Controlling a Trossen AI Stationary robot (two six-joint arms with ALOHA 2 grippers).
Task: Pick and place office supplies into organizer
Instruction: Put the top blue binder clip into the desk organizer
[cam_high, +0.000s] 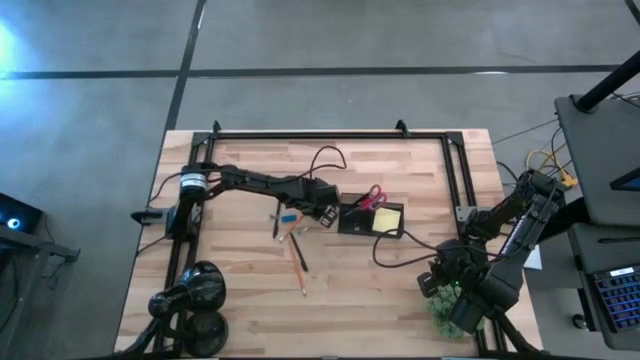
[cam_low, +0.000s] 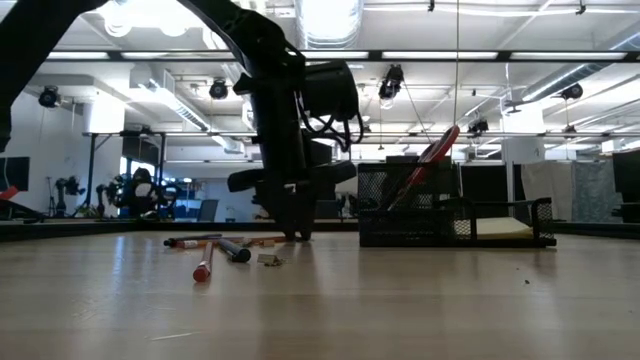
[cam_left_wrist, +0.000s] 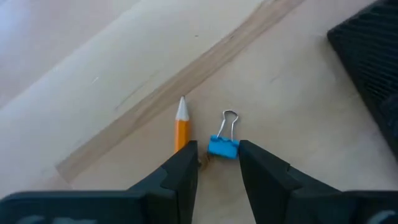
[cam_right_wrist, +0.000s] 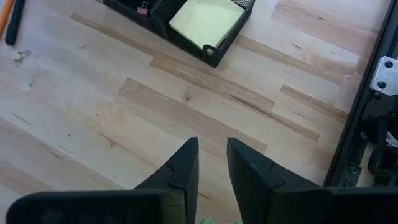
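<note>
The left gripper (cam_left_wrist: 216, 163) is down at the wooden table (cam_high: 400, 300), just left of the organizer (cam_high: 371, 219); its fingers stand apart, released, with a blue binder clip (cam_left_wrist: 223, 147) lying between their tips and gripped by neither; an orange pencil (cam_left_wrist: 181, 127) lies just beside the clip, its point away from the fingers. In the organizer, red-handled scissors (cam_high: 372, 196) lean upright in one compartment and a yellow note pad (cam_right_wrist: 206, 22) lies flat in the other. More pens and pencils (cam_high: 297, 258) lie scattered on the table left of the organizer. The right gripper (cam_right_wrist: 212, 163) waits near the table's right edge, well apart from the organizer, its fingers a little parted and holding nothing; a green spiky ball (cam_high: 441, 296) sits beside that arm.
</note>
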